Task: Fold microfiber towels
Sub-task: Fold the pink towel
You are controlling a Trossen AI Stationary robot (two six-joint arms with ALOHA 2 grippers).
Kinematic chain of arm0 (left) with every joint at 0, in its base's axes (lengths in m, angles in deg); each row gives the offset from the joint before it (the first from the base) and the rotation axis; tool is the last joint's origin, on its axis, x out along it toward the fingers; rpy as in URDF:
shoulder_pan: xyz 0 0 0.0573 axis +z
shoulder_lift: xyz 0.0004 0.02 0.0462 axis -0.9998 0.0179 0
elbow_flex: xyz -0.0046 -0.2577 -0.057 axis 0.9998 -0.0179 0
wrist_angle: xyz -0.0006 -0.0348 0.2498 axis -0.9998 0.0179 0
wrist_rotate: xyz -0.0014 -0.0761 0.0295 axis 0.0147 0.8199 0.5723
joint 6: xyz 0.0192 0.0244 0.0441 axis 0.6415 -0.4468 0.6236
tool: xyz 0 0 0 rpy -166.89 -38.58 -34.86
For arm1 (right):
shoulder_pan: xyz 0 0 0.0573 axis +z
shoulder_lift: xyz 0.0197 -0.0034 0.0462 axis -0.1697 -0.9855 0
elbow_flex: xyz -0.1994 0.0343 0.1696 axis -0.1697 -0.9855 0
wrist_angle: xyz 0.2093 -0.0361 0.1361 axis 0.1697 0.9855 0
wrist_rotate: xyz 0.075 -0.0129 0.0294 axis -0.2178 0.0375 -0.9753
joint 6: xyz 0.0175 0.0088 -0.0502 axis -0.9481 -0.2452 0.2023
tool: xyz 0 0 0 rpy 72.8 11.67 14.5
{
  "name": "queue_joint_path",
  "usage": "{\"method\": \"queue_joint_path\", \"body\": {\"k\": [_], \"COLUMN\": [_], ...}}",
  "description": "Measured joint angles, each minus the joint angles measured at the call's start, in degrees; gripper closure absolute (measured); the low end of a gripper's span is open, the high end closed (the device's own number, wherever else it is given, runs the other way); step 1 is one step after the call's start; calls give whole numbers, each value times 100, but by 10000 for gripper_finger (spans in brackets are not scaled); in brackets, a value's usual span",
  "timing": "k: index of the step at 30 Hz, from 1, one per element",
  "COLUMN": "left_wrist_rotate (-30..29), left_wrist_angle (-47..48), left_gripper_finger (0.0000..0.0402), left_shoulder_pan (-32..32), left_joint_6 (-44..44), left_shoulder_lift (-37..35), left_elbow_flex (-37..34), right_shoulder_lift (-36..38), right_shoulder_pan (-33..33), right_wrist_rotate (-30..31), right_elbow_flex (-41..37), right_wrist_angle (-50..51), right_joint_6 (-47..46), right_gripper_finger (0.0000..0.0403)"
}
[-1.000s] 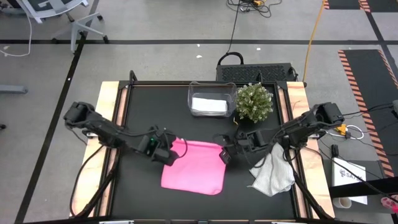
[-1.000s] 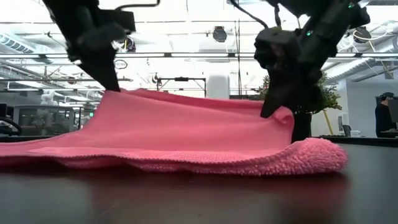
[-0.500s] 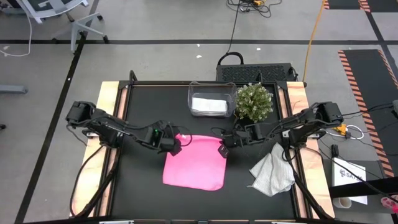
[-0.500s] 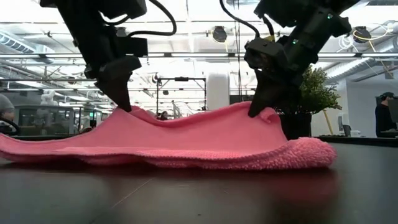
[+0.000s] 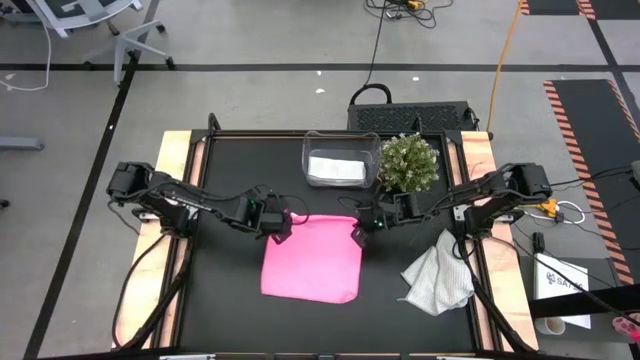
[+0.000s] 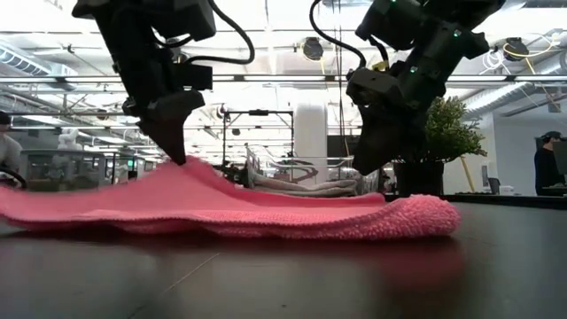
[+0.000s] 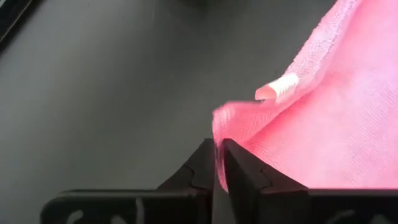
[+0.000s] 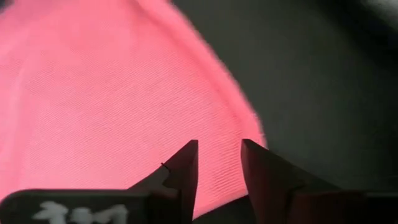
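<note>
Lying flat near the middle of the black surface [image 5: 225,300], the pink towel [image 5: 312,258] is spread out in a rough rectangle, with both arms reaching in to its far edge from opposite sides. The left end effector [image 5: 283,219] sits at the towel's far left corner; in the left wrist view its two dark fingers [image 7: 239,175] stand very close together with a thin fold of the pink cloth pinched between them, and a small white tag [image 7: 277,89] sticks out of the towel's hem just beyond. In the low view that corner is lifted into a small peak under the left arm's fingers. The right end effector [image 5: 358,233] is at the far right corner; the right wrist view shows its fingers [image 8: 181,169] parted with a plain gap between them and nothing in it, poised just above the pink cloth, and the low view shows it hanging clear of the towel. A crumpled white towel [image 5: 437,277] lies well apart near the right edge of the surface. At the far side a clear plastic bin [image 5: 341,160] holds another white towel [image 5: 336,168], folded, and a small potted plant [image 5: 408,163] stands just beside the bin on its right.
</note>
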Motion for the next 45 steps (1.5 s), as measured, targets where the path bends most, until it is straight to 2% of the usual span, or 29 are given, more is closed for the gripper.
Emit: {"method": "queue_joint_path", "body": {"k": [5, 9, 11, 14, 17, 20, 26, 32, 35, 39, 43, 45], "left_wrist_rotate": [52, 58, 297, 963, 1467, 1690, 1722, 1724, 1727, 1885, 2847, 2963], "left_wrist_angle": [118, 139, 129, 135, 76, 75, 69, -374, -694, -1084, -1136, -1130], "left_gripper_finger": [340, 327, 319, 315, 314, 314, 314, 314, 314, 314, 314, 314], "left_shoulder_pan": [116, 217, 250, 177, -159, -686, -1823, -2527, -2642, -2554, -2503, -2561], "left_joint_6": [30, 33, 4, 226, 742, 1294, 1712, 1700, 1661, 1039, 1017, 1033], "left_shoulder_lift": [0, 0, 0, -2, -1, -2, -2, -2, -2, -2, -2, -4], "left_elbow_flex": [0, 0, 0, 0, 0, 0, 0, 2, 2, 9, 9, 9], "right_shoulder_lift": [11, 11, 11, 11, 11, 11, 11, 10, -4, -92, -458, -784], "right_shoulder_pan": [39, 136, 188, 371, 674, 1038, 1576, 1774, 1788, 1786, 1866, 1915], "right_wrist_rotate": [-657, -755, -958, -1338, -1646, -1798, -1821, -1946, -1940, -1905, -1927, -1940], "right_elbow_flex": [2, 2, 2, 2, 2, 2, 2, 105, 400, 1016, 2110, 2781], "right_wrist_angle": [-83, -95, -151, -193, -208, -351, -843, -1373, -1420, -1330, -287, 473], "right_joint_6": [72, -27, -163, -355, -412, -522, -942, -1438, -1454, -1258, -746, -333], "right_gripper_finger": [284, 295, 300, 307, 311, 311, 311, 312, 312, 312, 312, 312]}}
